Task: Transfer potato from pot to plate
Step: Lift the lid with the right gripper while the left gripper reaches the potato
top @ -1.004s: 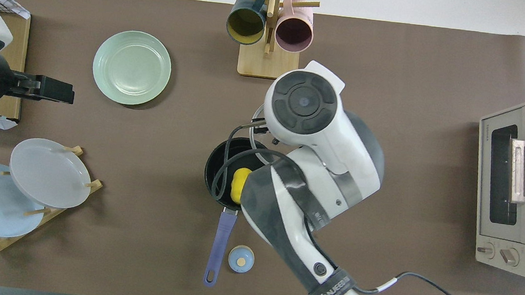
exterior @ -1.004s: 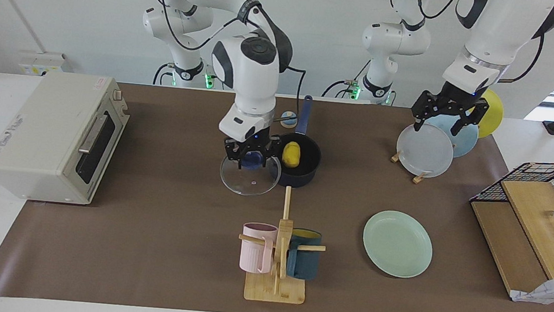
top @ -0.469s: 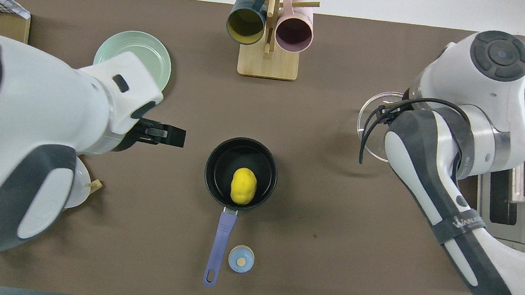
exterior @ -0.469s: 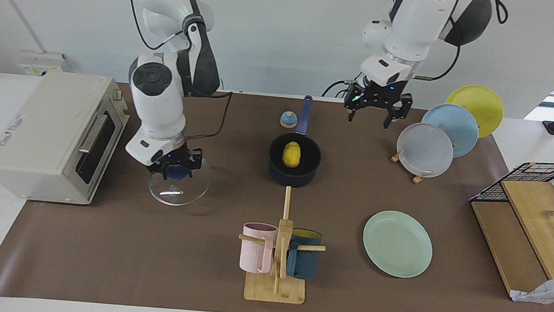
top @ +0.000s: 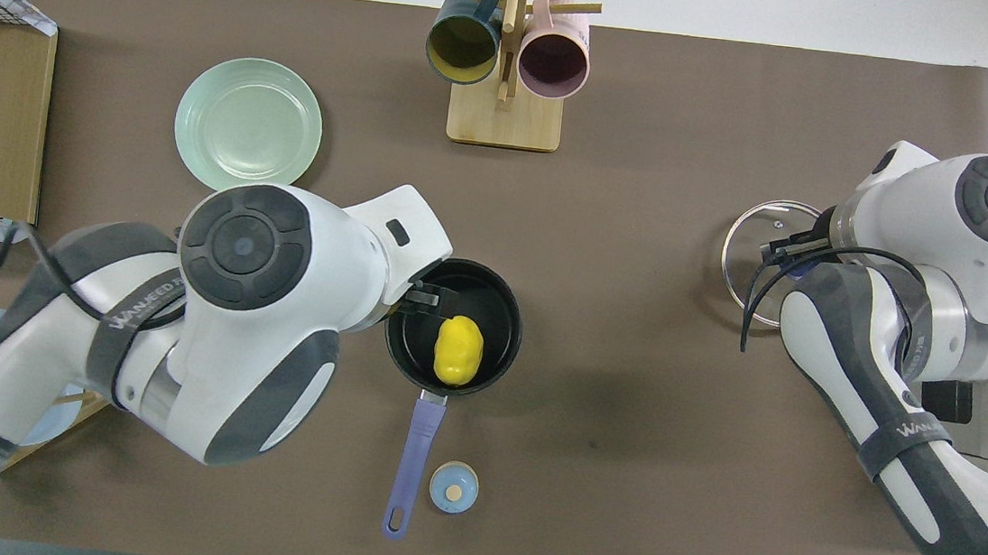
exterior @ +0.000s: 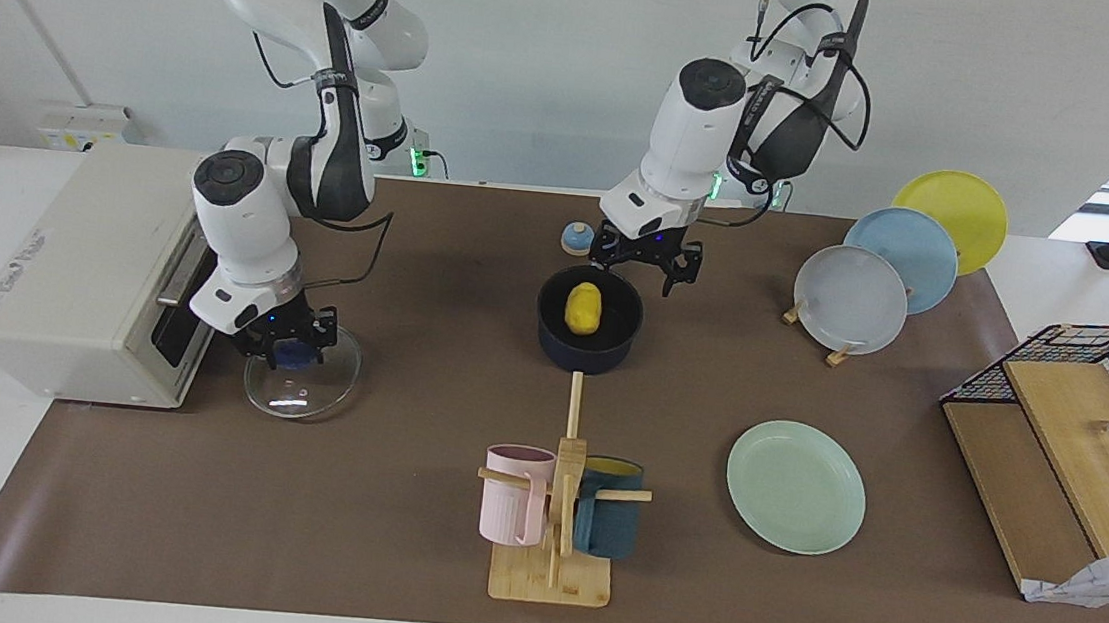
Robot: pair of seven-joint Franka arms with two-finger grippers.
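Tabletop (exterior: pixel 372 557) under a brown mat, both arms out over it.

Toaster oven (exterior: pixel 106 272) at left of the facing frame. Just beside it, the right pincer (exterior: pixel 288 346) is clamped shut on the blue knob of a glass lid (exterior: pixel 299 388), low at the mat; whether the lid rests on it or hangs just clear I cannot tell.

Plate (exterior: pixel 796 486), mint green and bare, sits lower right of the facing frame, well apart from the pot. Mug stand (exterior: pixel 557 513) is at bottom centre.

Pot (exterior: pixel 590 321) is at centre frame, uncovered, its blue handle (top: pixel 412 465) pointing toward the robots. Potato (exterior: pixel 583 308) lies inside it on the black bottom, in plain sight, touched by nothing.

Left pincer (exterior: pixel 646 261) hovers over the pot's rim on the side away from the robots, jaws spread wide and empty, not yet down in the pot. In the overhead frame its tip just overlaps the rim (top: pixel 420 296), beside the potato.

Step in hand, as I judge it: approach for the pick; the transfer itself is not begun.

Next move calls for centring the left pincer over the potato, dropping between the pot walls without knocking the rim, closing across the potato's narrow width, lifting clear, then carrying toward the plate. The lumpy toy may roll or slip under an off-centre pinch.
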